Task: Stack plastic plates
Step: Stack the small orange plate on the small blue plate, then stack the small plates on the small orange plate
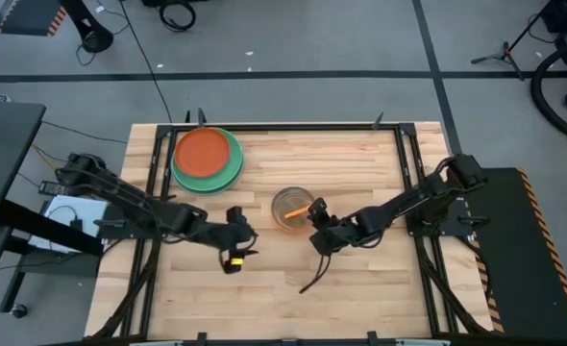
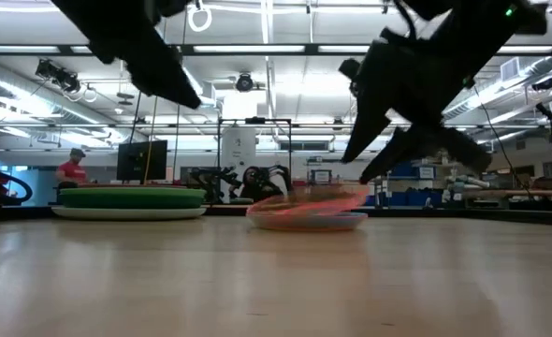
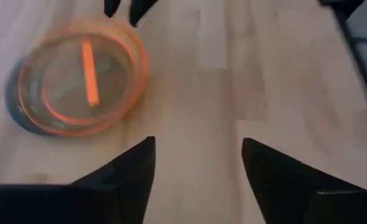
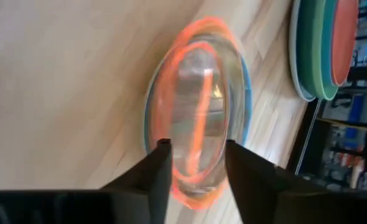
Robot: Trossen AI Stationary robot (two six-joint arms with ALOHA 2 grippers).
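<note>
My right gripper [image 1: 314, 213] is at the near rim of the small translucent stack [image 1: 291, 207] mid-table, fingers apart. In the right wrist view the two fingers [image 4: 160, 163] straddle the orange plate's [image 4: 196, 112] edge; can't tell if they touch it. The orange plate sits on top, with a blue-tinted rim [image 4: 246, 93] under it. In the low view that top plate looks blurred, maybe not settled.

Large stack [image 1: 207, 159] is at the far left of the table [image 1: 360, 288], red-orange plate [image 1: 205, 151] on top, green rims below. Well apart from the small stack.

My left gripper [image 1: 234, 242] is moving, nearer the front edge, left of the small stack, fingers [image 3: 129, 168] wide open, holding nothing.

My read: small plates are nested, and moving them onto the large stack remains. To do it well:
- grip the rim through all layers, not just the orange
- lift level, as translucent plates slide
- keep left arm clear of the path
</note>
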